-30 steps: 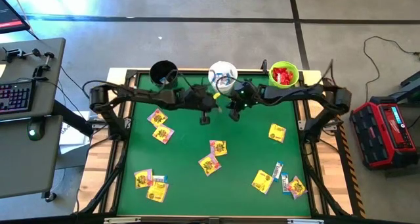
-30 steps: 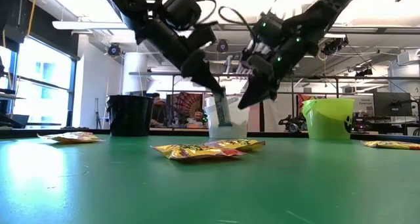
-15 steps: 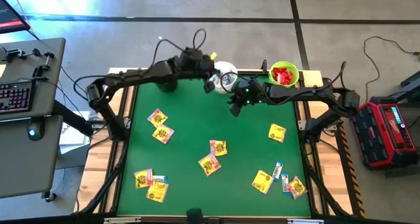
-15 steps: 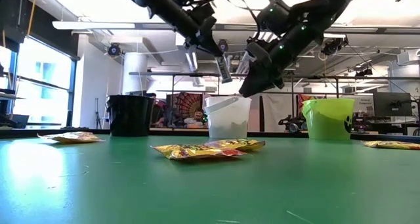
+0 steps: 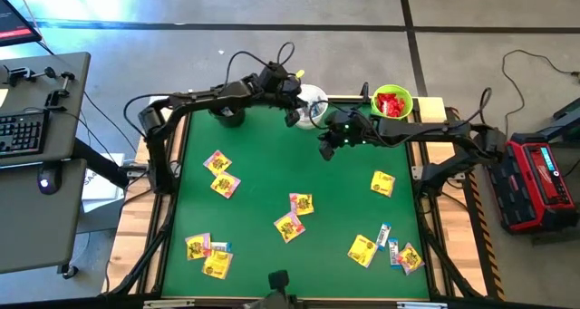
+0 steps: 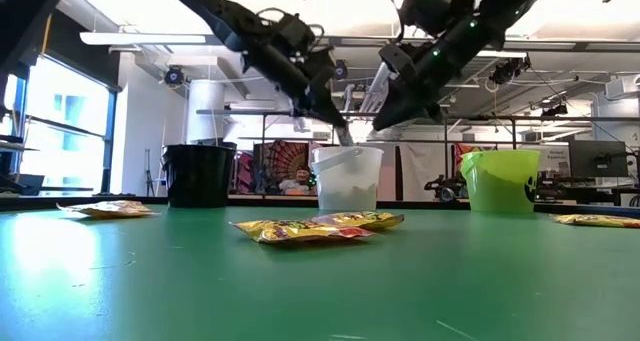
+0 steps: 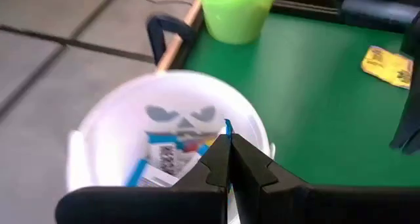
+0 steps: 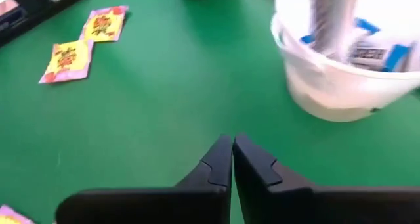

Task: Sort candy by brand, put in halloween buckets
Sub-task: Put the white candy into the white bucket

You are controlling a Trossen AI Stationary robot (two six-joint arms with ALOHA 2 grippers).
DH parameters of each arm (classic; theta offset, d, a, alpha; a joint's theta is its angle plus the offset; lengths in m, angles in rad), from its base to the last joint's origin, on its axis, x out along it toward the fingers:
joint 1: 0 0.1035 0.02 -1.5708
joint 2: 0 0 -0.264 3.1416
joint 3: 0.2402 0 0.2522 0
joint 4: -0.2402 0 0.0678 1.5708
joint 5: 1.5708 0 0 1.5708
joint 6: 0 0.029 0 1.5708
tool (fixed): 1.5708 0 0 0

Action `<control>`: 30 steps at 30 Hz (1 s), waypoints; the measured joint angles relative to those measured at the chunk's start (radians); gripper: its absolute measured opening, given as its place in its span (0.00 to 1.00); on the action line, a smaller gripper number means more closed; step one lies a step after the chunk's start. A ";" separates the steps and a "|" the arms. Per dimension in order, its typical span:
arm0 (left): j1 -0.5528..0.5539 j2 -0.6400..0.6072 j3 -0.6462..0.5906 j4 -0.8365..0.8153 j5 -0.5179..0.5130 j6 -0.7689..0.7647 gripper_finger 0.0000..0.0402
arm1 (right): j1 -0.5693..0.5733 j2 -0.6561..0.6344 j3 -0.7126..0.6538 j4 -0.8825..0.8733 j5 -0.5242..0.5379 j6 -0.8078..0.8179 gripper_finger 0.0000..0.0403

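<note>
- Green tabletop (image 5: pixel 272 182): yellow packets (image 5: pixel 289 226) scattered across its near half.
- White bucket (image 5: pixel 313 103), far edge, holds white-and-blue packets (image 7: pixel 164 159).
- Left gripper (image 7: pixel 227 159), above it, pinches a slim packet (image 7: pixel 228 128).
- Right gripper (image 8: pixel 232 159), beside the bucket, is pressed together.

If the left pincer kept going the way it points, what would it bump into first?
Probably the white bucket. The left pincer hangs shut just above its open top, pinching a slim white-and-blue candy. Going straight on, it would likely dip inside and meet the white-and-blue packets lying there.
</note>
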 joint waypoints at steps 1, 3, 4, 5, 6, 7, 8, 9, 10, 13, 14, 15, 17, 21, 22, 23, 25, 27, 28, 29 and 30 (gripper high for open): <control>0.003 0.014 0.000 0.004 0.021 -0.016 0.00 | 0.000 -0.007 0.000 -0.006 0.013 0.004 0.02; 0.014 0.038 0.000 0.005 0.043 -0.044 0.00 | -0.001 -0.014 0.000 -0.011 0.032 0.019 0.03; 0.019 0.048 0.000 0.005 0.043 -0.055 0.00 | -0.003 -0.018 0.000 -0.018 0.039 0.021 0.03; 0.023 0.057 0.000 0.002 0.043 -0.060 0.00 | -0.004 -0.020 0.000 -0.025 0.042 0.021 0.03; 0.027 0.065 0.000 -0.001 0.044 -0.061 0.00 | -0.005 -0.021 0.000 -0.022 0.044 0.021 0.02; 0.030 0.072 0.000 -0.008 0.046 -0.062 0.00 | -0.005 -0.021 0.000 -0.020 0.045 0.025 0.01; 0.033 0.078 0.000 -0.015 0.047 -0.062 0.00 | -0.005 -0.021 0.000 -0.022 0.045 0.025 0.01; 0.034 0.083 0.000 -0.015 0.046 -0.062 0.00 | -0.005 -0.021 0.000 -0.023 0.045 0.025 0.00; 0.034 0.086 0.000 -0.016 0.046 -0.062 0.01 | -0.005 -0.021 0.000 -0.023 0.045 0.026 0.00; 0.033 0.087 0.000 -0.015 0.047 -0.059 0.05 | -0.005 -0.021 0.000 -0.024 0.044 0.035 0.01; 0.032 0.085 0.000 -0.014 0.047 -0.053 0.07 | -0.005 -0.021 0.000 -0.025 0.044 0.043 0.01; 0.029 0.083 0.000 -0.013 0.047 -0.046 0.09 | -0.005 -0.021 0.000 -0.025 0.044 0.044 0.01; 0.024 0.075 0.000 -0.011 0.047 -0.037 0.14 | -0.005 -0.021 0.000 -0.026 0.044 0.044 0.01; 0.022 0.059 0.000 0.003 0.047 -0.038 0.24 | -0.004 -0.033 0.000 -0.041 0.042 0.060 0.01; 0.022 0.054 0.000 0.002 0.047 -0.048 0.26 | -0.002 -0.041 0.000 -0.053 0.042 0.070 0.01; 0.023 0.050 0.000 0.001 0.046 -0.058 0.28 | 0.000 -0.054 0.000 -0.069 0.041 0.076 0.01; 0.023 0.034 0.000 -0.003 0.042 -0.067 0.31 | 0.011 -0.083 0.000 -0.106 0.041 0.092 0.01; 0.019 0.017 0.000 -0.002 0.032 -0.072 0.32 | 0.028 -0.119 0.000 -0.156 0.040 0.113 0.01; 0.017 0.006 0.000 -0.003 0.027 -0.072 0.32 | 0.041 -0.138 0.000 -0.179 0.038 0.126 0.01; 0.013 -0.003 0.000 -0.002 0.019 -0.071 0.32 | 0.057 -0.157 0.000 -0.200 0.036 0.138 0.01; 0.007 -0.009 0.000 0.004 0.011 -0.071 0.32 | 0.075 -0.177 0.000 -0.221 0.033 0.155 0.01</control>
